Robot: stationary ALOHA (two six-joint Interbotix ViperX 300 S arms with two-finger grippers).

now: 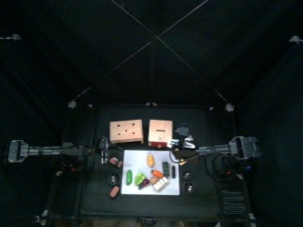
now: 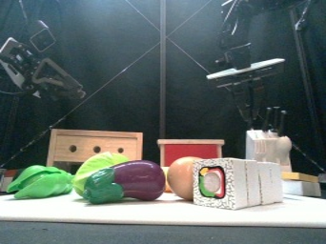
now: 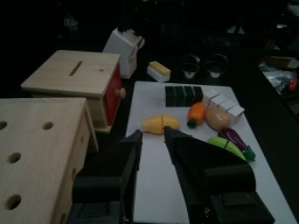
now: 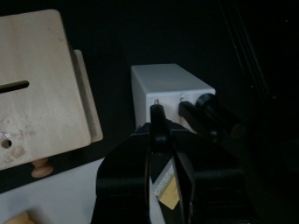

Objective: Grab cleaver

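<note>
Bench [image 1: 95,177]: black, carrying everything.

Board [image 1: 166,190]: large, white, laid at the bench's front. It is loaded with toy food, and a white sushi roll is nearest the front camera.

Tan blocks: two are set side by side behind the board. The left block [image 1: 126,131] has round holes. The right block [image 1: 160,129] has a slot and a red side.

Knife block [image 2: 265,151]: white and upright, just beside the right block, with black handles standing out of its top.

Left gripper [image 3: 158,144]: raised over the left part of the board, behind the food. The fingers are spread to a medium gap. Nothing is held and nothing is touched. The white board shows between them.

Right gripper [image 4: 158,131]: raised well above the bench, over the knife block. The fingers are drawn in to a very narrow gap. A black knife handle is seen between the tips.

Cleaver [image 2: 249,69]: still in the knife block. It is not lifted clear. The exact contact of the finger pads on it is hidden in the front view.
</note>
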